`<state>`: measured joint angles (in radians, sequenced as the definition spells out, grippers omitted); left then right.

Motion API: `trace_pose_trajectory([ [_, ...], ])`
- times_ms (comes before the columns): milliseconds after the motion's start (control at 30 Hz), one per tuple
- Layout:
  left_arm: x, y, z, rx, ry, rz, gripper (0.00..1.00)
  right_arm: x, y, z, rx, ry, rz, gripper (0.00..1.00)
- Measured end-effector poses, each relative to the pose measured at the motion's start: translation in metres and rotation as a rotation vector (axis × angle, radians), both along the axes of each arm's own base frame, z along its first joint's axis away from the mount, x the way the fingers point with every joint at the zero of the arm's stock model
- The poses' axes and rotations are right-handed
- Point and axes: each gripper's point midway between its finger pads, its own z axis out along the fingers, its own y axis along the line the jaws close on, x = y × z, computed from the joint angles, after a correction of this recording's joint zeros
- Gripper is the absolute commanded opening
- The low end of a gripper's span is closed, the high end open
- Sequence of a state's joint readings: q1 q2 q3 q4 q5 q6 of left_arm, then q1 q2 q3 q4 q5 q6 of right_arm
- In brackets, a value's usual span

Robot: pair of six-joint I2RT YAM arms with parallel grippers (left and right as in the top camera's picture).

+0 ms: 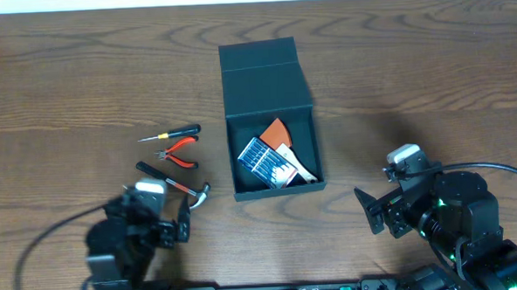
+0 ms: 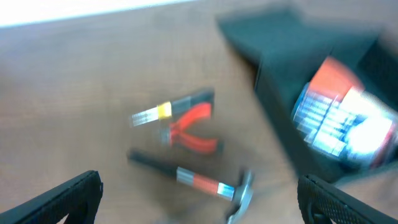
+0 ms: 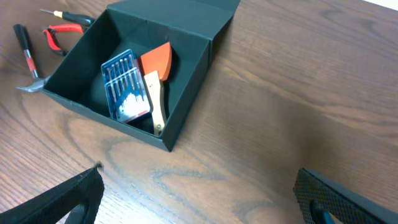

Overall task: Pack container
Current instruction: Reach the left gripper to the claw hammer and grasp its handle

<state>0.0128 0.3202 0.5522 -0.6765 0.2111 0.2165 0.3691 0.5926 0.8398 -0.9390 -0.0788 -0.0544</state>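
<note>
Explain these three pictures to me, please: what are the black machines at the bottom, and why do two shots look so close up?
The black machines are two robot arms at a wooden table, each ending in a two-finger gripper. The top picture is from a camera fixed above the table. The other two come from cameras on the arms' wrists, so they sit low and close; the dark shapes in their bottom corners are that arm's own fingers.

The left gripper and right gripper are both open and hold nothing.

In the middle stands the container, a dark box with its lid flapped back. Inside lie a blue case of small tools and a scraper with an orange blade.

Left of it, on the table, lie a screwdriver, red-handled pliers and a hammer. The left wrist picture is blurred.
</note>
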Motion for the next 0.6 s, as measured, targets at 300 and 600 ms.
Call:
trace_pose_trajectory([
  [300,0.037,0.014,0.052,-0.347,0.127,0.315,0.98,0.000,0.000,0.000,0.000,0.001,0.000,0.99],
  [600,0.055,0.033,-0.025,-0.581,0.439,0.763,0.99,0.000,0.000,0.000,0.000,0.001,0.000,0.99],
])
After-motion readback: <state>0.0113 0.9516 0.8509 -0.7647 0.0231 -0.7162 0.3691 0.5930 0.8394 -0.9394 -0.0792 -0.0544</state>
